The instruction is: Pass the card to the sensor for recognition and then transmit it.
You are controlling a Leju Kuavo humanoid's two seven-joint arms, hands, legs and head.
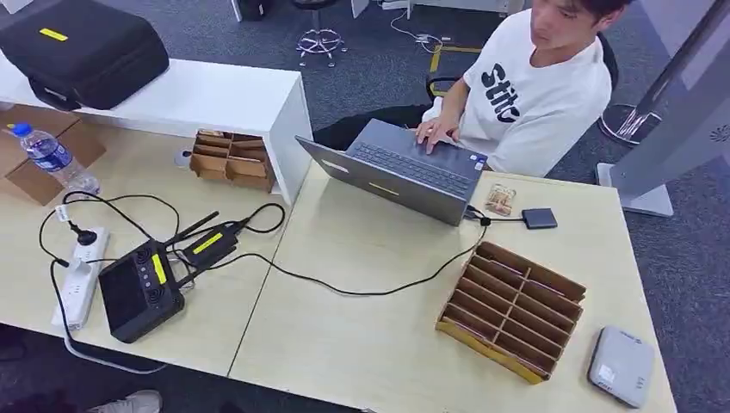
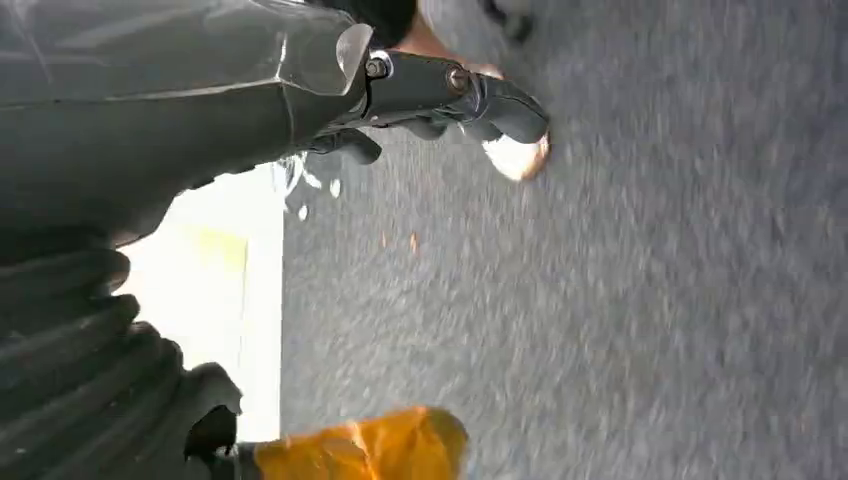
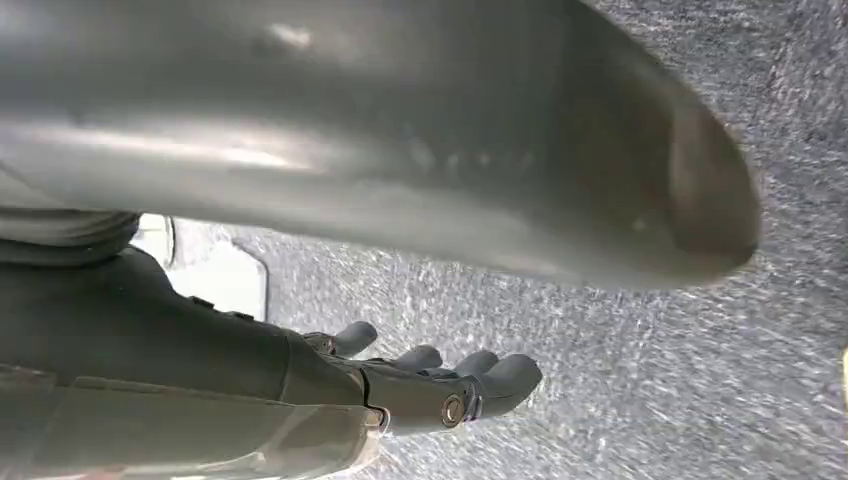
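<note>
Sensor (image 1: 621, 366) lies beside cardboard organizer (image 1: 513, 310); person's shirt (image 1: 538, 90) reads "Stit".

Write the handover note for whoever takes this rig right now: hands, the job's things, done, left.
Left hand: hanging over the grey carpet, fingers loosely curled, holding nothing.
Right hand: also down by the floor, fingers apart, holding nothing.
Sensor: the grey box at the table's near right corner, nothing on it.
Card rack: the cardboard divider box beside the sensor. I cannot tell from the head view whether cards sit in its slots.
A person types on the laptop across the table.
Done: nothing yet, no card picked.
Left: take a card, hold it to the sensor, then pass it on.
</note>
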